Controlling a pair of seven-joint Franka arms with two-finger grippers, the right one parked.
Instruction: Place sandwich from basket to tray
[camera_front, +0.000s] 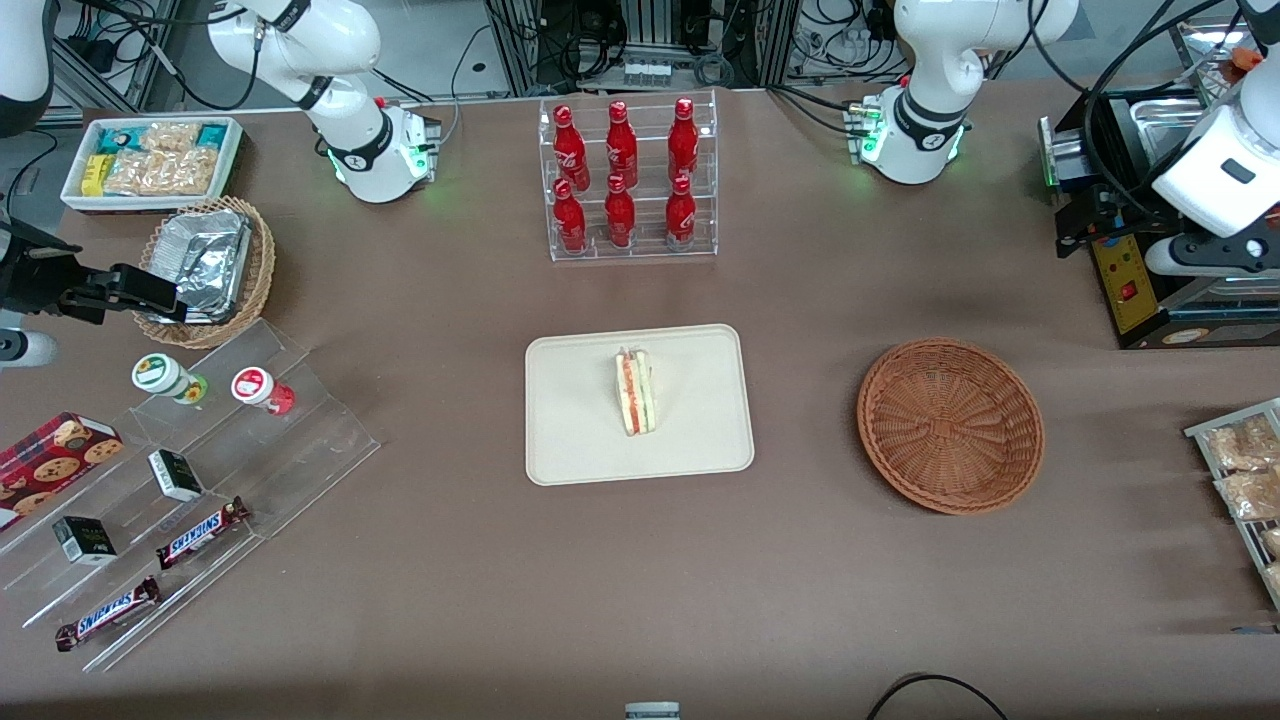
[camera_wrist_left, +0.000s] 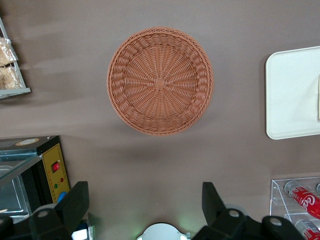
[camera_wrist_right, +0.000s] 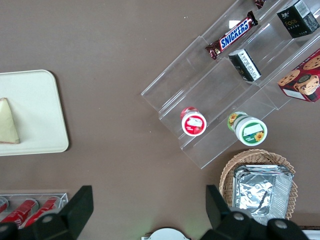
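The sandwich (camera_front: 637, 392) stands on its edge on the cream tray (camera_front: 560, 440) at the middle of the table; it also shows in the right wrist view (camera_wrist_right: 7, 122) on the tray (camera_wrist_right: 40, 115). The reddish-brown basket (camera_front: 950, 425) lies empty beside the tray, toward the working arm's end. The left wrist view looks down on the empty basket (camera_wrist_left: 160, 81) and one end of the tray (camera_wrist_left: 292, 95). The left gripper (camera_front: 1075, 225) (camera_wrist_left: 145, 192) is raised well above the table, farther from the front camera than the basket, open and empty.
A clear rack of red bottles (camera_front: 628, 180) stands farther back than the tray. A black and yellow box (camera_front: 1130, 280) and a wire rack of bagged snacks (camera_front: 1240, 480) sit at the working arm's end. Acrylic steps with snacks (camera_front: 180, 470) and a tan basket (camera_front: 205, 265) lie toward the parked arm's end.
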